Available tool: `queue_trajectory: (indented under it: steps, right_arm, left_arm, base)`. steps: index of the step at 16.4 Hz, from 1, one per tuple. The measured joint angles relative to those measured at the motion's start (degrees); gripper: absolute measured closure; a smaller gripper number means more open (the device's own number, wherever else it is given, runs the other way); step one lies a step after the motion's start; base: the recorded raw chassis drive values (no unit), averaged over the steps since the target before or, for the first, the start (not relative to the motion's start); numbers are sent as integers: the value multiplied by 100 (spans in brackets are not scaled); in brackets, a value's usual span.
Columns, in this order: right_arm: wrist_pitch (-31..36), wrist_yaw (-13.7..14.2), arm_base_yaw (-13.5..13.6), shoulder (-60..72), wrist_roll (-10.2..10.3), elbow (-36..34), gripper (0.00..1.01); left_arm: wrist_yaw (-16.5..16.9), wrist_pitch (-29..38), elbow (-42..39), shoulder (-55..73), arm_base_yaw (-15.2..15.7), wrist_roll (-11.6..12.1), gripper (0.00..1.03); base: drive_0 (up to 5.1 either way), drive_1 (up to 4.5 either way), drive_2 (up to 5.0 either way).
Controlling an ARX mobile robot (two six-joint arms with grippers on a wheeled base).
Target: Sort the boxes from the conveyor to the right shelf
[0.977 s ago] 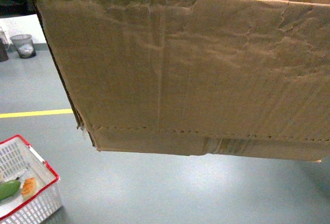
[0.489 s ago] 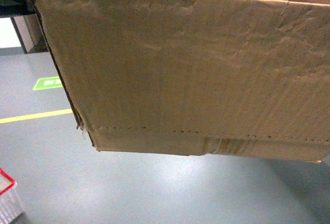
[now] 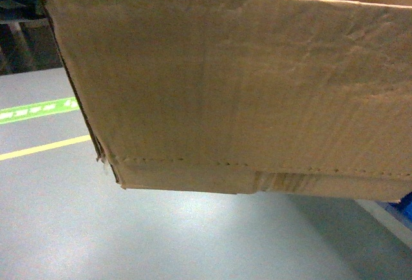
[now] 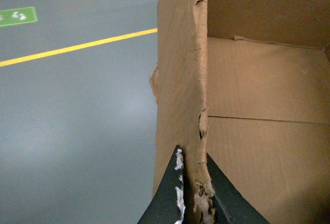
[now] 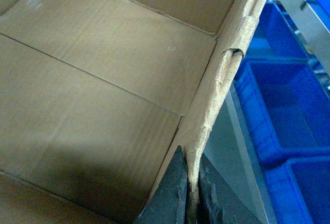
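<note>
A large brown cardboard box (image 3: 244,93) fills most of the head view, held up above the grey floor, with a perforated line and clear tape near its base. My left gripper (image 4: 193,154) is shut on the ragged top edge of the box's left wall (image 4: 180,80). My right gripper (image 5: 192,159) is shut on the torn top edge of the right wall (image 5: 227,64). The box's inside (image 5: 93,80) looks empty. A steel rail of the shelf (image 5: 304,13) shows just right of the box. The conveyor is out of view.
Blue plastic bins (image 5: 283,110) sit close beside the box's right wall, and a blue corner (image 3: 402,206) shows low right in the head view. On the grey floor run a yellow line (image 3: 42,147) and a green marking (image 3: 35,111).
The background has swept across while the box stays fixed in view: the red-rimmed white basket and the waste bin have left the frame, and a blue bin corner has appeared at lower right.
</note>
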Motion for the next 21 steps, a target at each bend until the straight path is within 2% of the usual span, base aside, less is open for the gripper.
queue_trajectory:
  steps: [2,4,21]
  right_arm:
    - [-28,2,-66,-17,0,-2,99]
    - [-2,0,-7,-4,0,-2,99]
    - [-4,4,2,-2,0,-2,99]
  left_arm:
    - [7,2,0,2,-90,0,100]
    - [15,-4,0,2,7,0,100]
    - [4,-13,0,0,2,-2,100]
  base:
    - [175,-667,-73]
    - [175,-667,-73]
    - [175,-667,-73]
